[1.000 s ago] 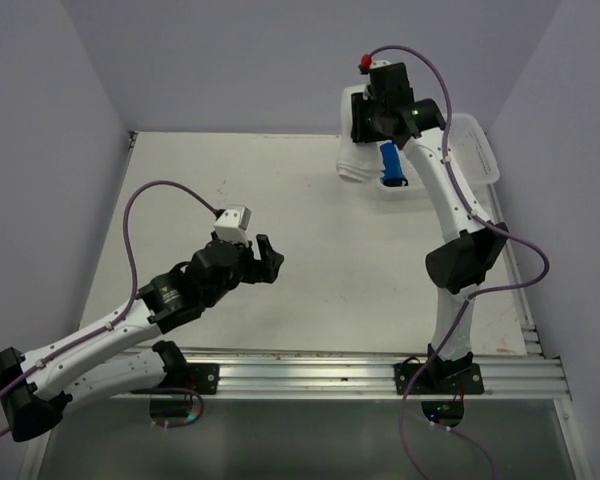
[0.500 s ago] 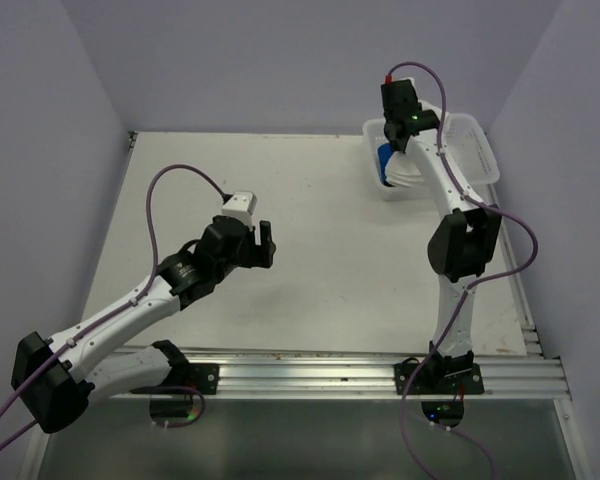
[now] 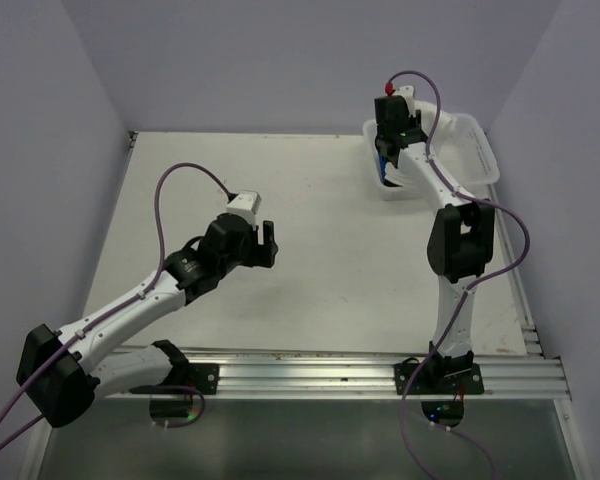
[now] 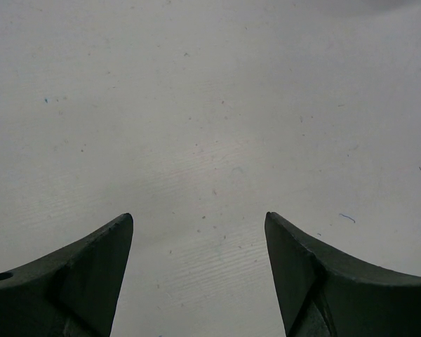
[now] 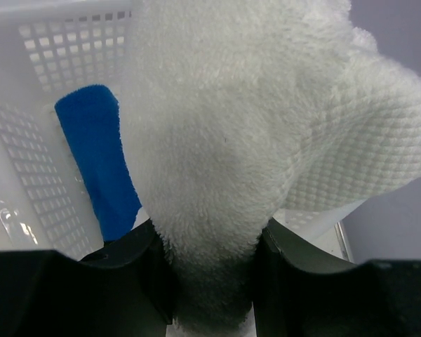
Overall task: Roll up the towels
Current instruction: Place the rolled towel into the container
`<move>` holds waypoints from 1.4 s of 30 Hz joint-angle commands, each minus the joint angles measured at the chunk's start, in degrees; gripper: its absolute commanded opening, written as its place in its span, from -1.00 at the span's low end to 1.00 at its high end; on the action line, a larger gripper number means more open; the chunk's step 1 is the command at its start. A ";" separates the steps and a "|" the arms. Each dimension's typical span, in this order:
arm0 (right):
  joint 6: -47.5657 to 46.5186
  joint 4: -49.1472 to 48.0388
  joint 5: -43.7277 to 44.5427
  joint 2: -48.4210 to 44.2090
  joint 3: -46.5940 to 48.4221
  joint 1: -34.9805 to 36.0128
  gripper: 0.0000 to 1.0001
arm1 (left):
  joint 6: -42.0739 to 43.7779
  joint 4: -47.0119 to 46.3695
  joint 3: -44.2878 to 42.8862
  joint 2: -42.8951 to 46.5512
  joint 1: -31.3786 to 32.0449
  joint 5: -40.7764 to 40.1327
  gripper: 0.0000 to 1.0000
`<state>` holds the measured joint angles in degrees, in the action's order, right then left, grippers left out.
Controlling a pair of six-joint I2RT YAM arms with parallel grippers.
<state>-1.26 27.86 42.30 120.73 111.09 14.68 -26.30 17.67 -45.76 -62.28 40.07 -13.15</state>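
Note:
My right gripper [image 5: 209, 239] is shut on a bunched fold of the white towel [image 5: 217, 140], whose waffle-weave side hangs to the right. It hovers over the left end of the white perforated basket [image 3: 475, 150]. Inside the basket, the small blue towel [image 5: 98, 161] stands rolled beside the white one. From above, only a sliver of the blue towel [image 3: 382, 160] and a bit of the white towel [image 3: 400, 180] show under the right wrist. My left gripper [image 4: 198, 217] is open with only bare tabletop between its fingers, at mid-table [image 3: 267, 245].
The basket sits at the table's far right corner by the right wall. Walls close the table in on the left, back and right. A metal rail [image 3: 330, 372] with both arm bases runs along the near edge.
The right arm swung the white towel from left of the basket to over its left end and stretched out. The left arm reached slightly farther and rightward, jaws unchanged.

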 commanded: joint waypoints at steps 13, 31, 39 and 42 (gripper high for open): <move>9.60 -21.09 10.69 -0.76 -1.67 -1.14 -0.78 | 1.43 -3.43 0.67 -1.88 -1.40 1.46 0.58; 26.62 -12.59 7.30 9.70 1.24 -7.72 -0.73 | 0.73 -4.57 2.25 -4.08 -1.40 2.95 0.58; 40.35 -10.37 -4.85 7.95 -4.82 -13.97 -0.72 | 0.46 -4.84 2.69 -5.30 -1.40 3.83 0.58; 44.74 -10.71 -8.02 6.72 -7.98 -16.33 -0.72 | 0.55 -5.10 2.52 -5.92 -1.32 4.44 0.58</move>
<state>35.64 15.77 37.98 130.28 105.89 -0.43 -26.33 15.29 -43.20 -67.81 39.05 -9.98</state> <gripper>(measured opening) 0.408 0.790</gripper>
